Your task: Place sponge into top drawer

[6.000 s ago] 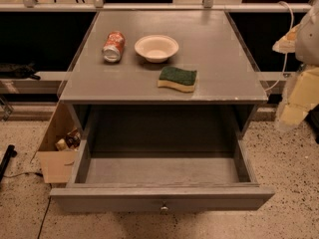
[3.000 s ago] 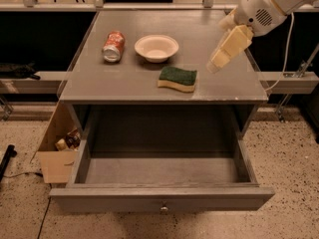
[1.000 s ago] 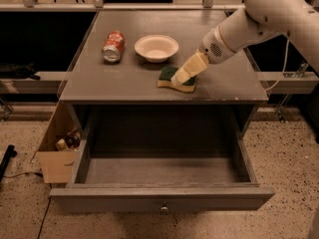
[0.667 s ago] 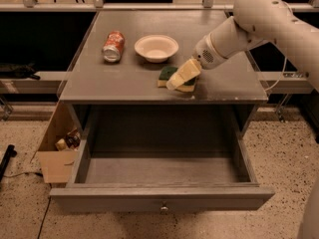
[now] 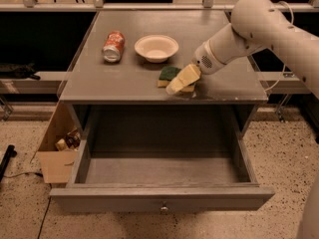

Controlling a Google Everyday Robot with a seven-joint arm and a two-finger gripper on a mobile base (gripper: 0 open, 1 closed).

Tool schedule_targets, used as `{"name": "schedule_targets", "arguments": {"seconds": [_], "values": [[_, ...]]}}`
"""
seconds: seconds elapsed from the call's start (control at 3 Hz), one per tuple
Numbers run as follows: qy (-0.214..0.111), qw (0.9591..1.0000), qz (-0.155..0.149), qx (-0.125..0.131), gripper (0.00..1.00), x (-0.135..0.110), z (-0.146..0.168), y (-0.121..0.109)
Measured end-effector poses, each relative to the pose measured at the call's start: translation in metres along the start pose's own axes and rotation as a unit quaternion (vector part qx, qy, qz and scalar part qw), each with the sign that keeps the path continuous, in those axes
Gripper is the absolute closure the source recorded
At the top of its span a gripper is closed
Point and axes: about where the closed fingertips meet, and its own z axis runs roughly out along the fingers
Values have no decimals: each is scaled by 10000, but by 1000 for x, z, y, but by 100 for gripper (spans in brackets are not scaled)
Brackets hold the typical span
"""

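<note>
Gripper (image 5: 182,78) at sponge (image 5: 168,73), frame centre; claw state cannot be told. If pinched shallowly, sponge may be dropped outside drawer (image 5: 109,199).

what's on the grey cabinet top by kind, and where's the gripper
Red soda can lying on its side: 1
White round bowl: 1
Wavy-edged sponge, dark green top over yellow foam: 1
Total: 3
The cream gripper is down over the sponge's right side.
</note>
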Motion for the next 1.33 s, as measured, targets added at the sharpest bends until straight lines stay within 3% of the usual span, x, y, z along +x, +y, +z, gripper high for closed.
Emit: {"name": "schedule_targets", "arguments": {"seconds": [0.33, 1.33], "values": [[4, 10000, 6, -2, 17, 1, 1, 0], [4, 10000, 6, -3, 86, 1, 1, 0]]}}
